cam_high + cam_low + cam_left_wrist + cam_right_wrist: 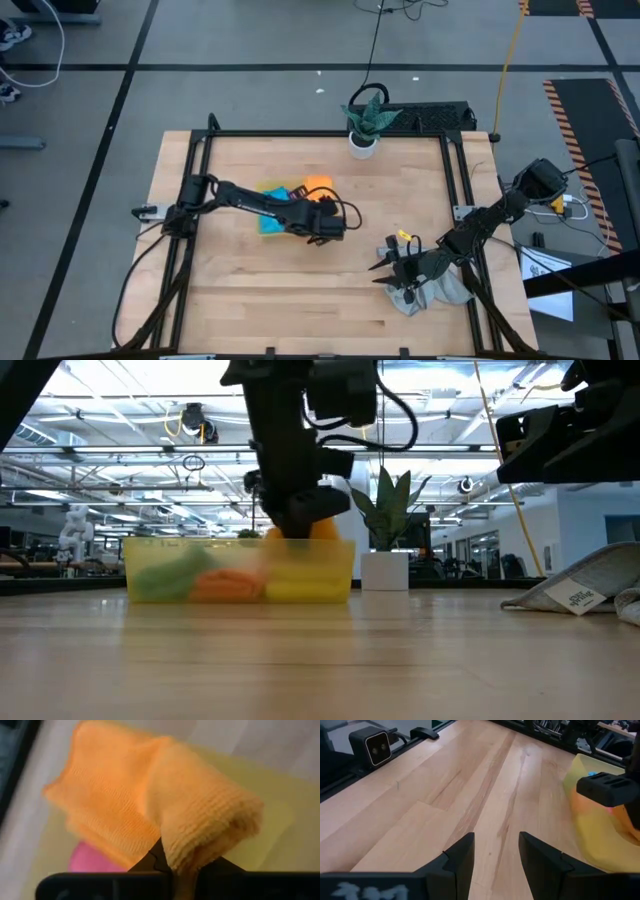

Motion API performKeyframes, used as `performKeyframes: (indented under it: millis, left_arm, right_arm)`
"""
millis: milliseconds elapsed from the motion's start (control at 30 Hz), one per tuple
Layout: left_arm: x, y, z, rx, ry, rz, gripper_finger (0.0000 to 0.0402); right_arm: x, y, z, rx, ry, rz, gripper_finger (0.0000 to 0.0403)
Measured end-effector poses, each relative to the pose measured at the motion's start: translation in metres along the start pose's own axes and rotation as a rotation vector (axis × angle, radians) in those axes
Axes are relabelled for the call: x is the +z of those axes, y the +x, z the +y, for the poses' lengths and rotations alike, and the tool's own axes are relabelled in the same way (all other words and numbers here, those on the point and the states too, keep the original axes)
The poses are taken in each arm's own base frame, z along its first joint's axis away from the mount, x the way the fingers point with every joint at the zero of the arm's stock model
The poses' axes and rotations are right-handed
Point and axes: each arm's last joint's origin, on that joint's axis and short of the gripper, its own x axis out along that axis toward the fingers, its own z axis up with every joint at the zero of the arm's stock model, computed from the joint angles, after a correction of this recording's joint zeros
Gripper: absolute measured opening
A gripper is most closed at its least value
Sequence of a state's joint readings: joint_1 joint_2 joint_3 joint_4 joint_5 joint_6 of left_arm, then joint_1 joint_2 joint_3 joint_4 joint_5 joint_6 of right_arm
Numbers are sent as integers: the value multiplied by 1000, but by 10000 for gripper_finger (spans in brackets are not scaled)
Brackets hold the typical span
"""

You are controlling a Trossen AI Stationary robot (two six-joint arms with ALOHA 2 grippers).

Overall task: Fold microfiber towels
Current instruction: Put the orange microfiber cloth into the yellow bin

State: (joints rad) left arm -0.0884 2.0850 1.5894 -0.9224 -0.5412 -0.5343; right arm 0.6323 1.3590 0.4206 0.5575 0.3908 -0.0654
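My left gripper [316, 206] hangs over the translucent yellow tray [335, 565] near the table's middle, shut on a folded orange towel [150, 805]. In the left wrist view a pink towel [90, 862] lies in the tray below it. From above, a blue towel [272, 224] shows in the tray beside the arm. My right gripper [495, 852] waits open over bare wood at the table's right. A light grey towel [432, 292] lies crumpled on the table below that arm. My left gripper pinches the orange towel's thick folded end [186, 856] between its two fingers, several layers together. The fingers slant down from the table's left side. The towel bulges out past the fingertips and hangs over the tray; whether it touches the tray's contents is hidden.
A small potted plant [364, 122] in a white pot stands at the table's far edge. A black frame [300, 133] runs around the tabletop. Bare wood [300, 300] stretches along the near side.
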Motion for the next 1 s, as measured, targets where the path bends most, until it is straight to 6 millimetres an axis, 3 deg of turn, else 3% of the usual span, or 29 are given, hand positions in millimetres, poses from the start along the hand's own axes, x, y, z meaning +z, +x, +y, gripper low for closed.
performKeyframes:
  millis: [467, 800, 1000]
  left_arm:
    - [9, 5, 1, -163, 48, 17, 44]
    - [17, 10, 11, -344, 65, 72, 174]
    - [17, -8, 31, -440, 70, 128, 226]
  right_arm:
    - [0, 0, 0, 0, -2, 0, 148]
    - [0, 0, 0, 0, -2, 0, 148]
    - [0, 0, 0, 0, -7, 1, 148]
